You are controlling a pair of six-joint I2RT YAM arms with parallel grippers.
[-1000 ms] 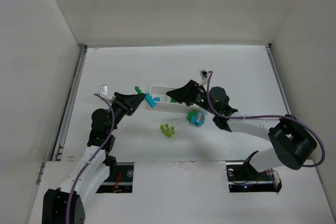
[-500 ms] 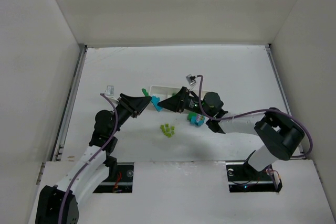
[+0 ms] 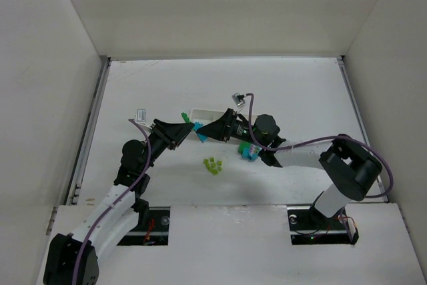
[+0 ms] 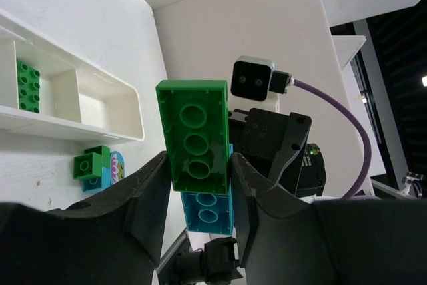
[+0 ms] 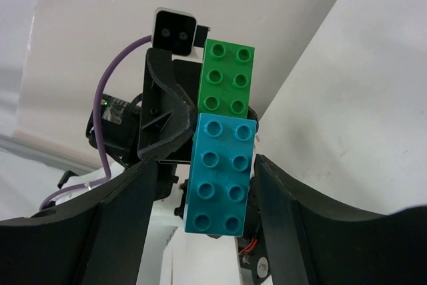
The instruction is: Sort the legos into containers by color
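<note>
My left gripper (image 3: 181, 126) is shut on a dark green brick (image 4: 193, 135), held up off the table. A cyan brick (image 4: 207, 213) is stuck to it and juts past my left fingertips. My right gripper (image 3: 204, 132) faces the left one, its jaws either side of that cyan brick (image 5: 220, 171), with a gap showing on one side. In the top view the pair (image 3: 192, 125) hangs just left of the white tray (image 3: 208, 112). One green brick (image 4: 28, 86) lies in a tray compartment. Pale yellow-green bricks (image 3: 212, 165) lie on the table.
A small stack of green and cyan bricks with a round sticker (image 3: 248, 151) stands on the table right of the yellow-green ones, under my right arm; it also shows in the left wrist view (image 4: 93, 165). White walls enclose the table.
My right gripper has moved left from over the tray to the cyan brick. My left gripper has carried the stacked bricks a little to the right, to meet it.
</note>
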